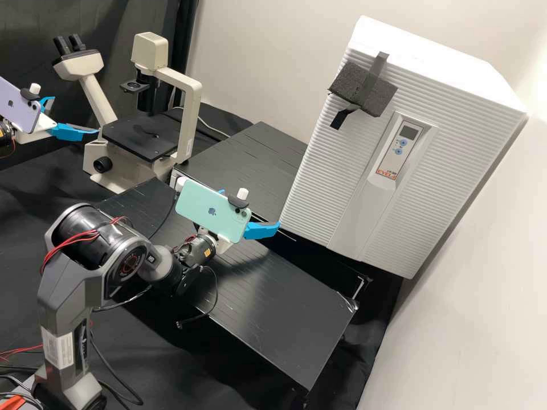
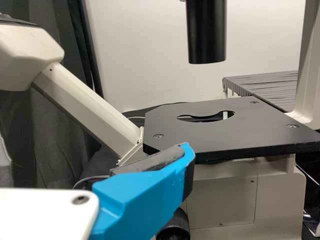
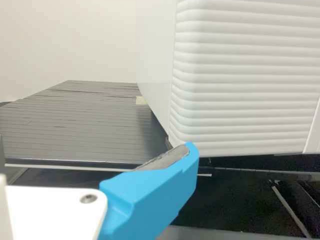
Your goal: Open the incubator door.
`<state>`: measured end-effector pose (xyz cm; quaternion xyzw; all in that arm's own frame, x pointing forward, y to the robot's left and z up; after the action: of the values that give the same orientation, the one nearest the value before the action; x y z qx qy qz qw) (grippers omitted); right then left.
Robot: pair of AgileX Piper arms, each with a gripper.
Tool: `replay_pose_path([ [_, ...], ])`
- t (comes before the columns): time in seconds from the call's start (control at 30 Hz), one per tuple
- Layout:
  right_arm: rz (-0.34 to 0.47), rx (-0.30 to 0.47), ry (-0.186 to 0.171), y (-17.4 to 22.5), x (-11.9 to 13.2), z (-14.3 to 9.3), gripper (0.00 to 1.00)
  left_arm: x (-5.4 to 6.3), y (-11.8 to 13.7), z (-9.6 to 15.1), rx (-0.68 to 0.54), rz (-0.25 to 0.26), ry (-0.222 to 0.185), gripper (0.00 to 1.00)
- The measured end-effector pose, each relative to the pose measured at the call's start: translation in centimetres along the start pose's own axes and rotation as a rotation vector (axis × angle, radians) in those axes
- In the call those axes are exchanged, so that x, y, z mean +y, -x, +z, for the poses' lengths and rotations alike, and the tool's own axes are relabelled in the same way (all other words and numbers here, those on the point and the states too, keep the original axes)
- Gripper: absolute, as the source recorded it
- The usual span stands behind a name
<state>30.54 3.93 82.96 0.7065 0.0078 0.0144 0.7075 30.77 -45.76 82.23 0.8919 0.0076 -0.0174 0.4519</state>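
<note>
beside one shut incubator [image 1: 319, 171], right hand [image 1: 261, 223], by one microscope [image 1: 190, 122], left hand [image 1: 74, 122], both open, empty

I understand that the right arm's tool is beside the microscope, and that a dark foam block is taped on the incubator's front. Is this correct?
Not fully: the right tool is near the lower corner of the incubator, not beside the microscope; the right wrist view shows this. The dark foam block is taped on its front, as you say.
</note>
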Motion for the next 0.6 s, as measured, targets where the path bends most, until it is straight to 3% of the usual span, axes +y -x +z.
replay_pose_path([
  [0.37, 0.009, 0.003, 0.001, 0.1, 0.5, 0.1, 1.0, 0.0, 0.0, 0.0, 0.0, 0.0, 0.0, 1.0],
  [0.6, 0.15, 0.036, -0.078, 1.3, 5.1, -0.4, 1.0, 0.0, 0.0, 0.0, 0.0, 0.0, 0.0, 1.0],
])
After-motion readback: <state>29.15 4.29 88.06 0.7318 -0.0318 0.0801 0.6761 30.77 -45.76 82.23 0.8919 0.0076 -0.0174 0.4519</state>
